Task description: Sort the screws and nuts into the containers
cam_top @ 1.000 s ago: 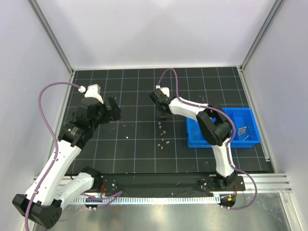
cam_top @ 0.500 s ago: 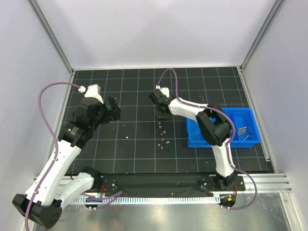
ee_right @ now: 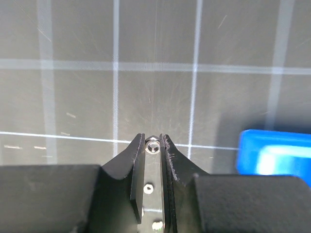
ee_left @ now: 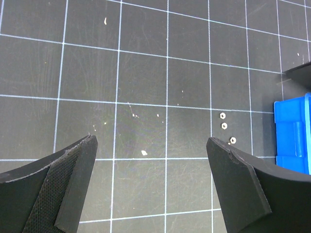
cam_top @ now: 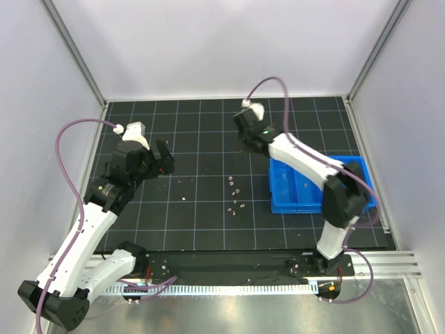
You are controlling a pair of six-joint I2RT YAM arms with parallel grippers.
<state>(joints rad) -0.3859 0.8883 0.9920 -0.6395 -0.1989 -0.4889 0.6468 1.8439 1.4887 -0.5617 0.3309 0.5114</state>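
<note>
Nut off the mat: my right gripper [ee_right: 153,140] now rides high over the grid mat [cam_top: 208,149] with a single nut [ee_right: 153,146] pinched at the very tips of its jaws. A second ago the same gripper sat low at the head of the loose scatter with its jaws wider. Since then they have drawn in on the nut, and the arm has risen and swung away towards the far side.

The rest of the nuts [cam_top: 236,198] lie on the mat, below and behind my right jaws, two of them showing through the narrow gap between the fingers. The blue tray [ee_right: 272,155] sits just off to the right of those jaws and lower, so I judge the pick made and the carry begun. What remains is to bring the nut over a compartment and let go. I cannot tell from here which compartment takes nuts.

My left gripper [ee_left: 151,141] hangs over the mat with its jaws spread wide and nothing between them. Three nuts lie just past the tip of its right finger, and the tray's end is beyond that.
</note>
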